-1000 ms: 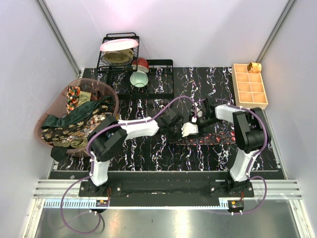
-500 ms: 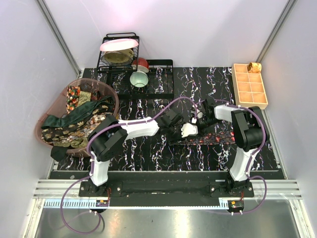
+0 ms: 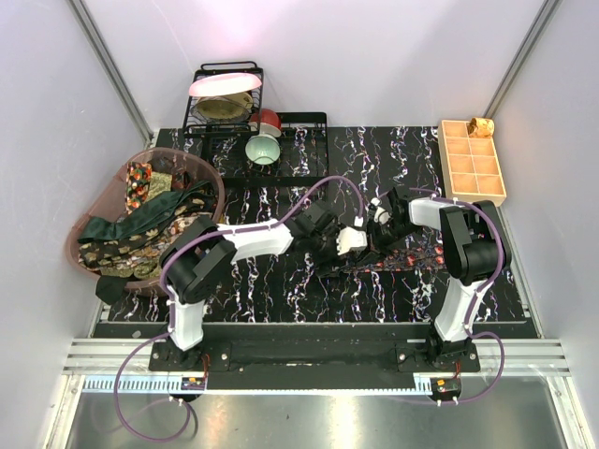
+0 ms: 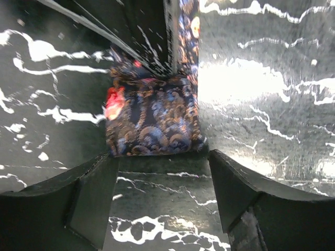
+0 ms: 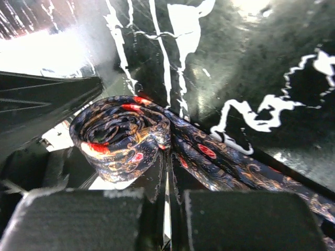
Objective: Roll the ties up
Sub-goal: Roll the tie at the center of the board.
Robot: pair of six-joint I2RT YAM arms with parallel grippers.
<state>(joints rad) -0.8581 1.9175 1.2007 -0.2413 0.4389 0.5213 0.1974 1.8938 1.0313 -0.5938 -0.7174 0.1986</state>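
— Our right gripper [image 5: 166, 197] is closed, and the dark tie [image 5: 123, 137] looks pinched in it, with the coil sitting right at its tips. Our left gripper [image 4: 159, 161] stands apart, just short of that coil.

— And the rest of the tie?

— The unrolled tail lies flat on the near side of the tray [image 3: 473, 174], apart from it. We'd wind slowly, with the left fingers squaring the coil's edges.

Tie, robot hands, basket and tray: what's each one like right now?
tie: one end rolled up, the rest lying flat.
left gripper: open, holding nothing.
right gripper: shut on the tie beside the roll.
basket: piled with unrolled ties.
tray: one gold roll in a far corner compartment.
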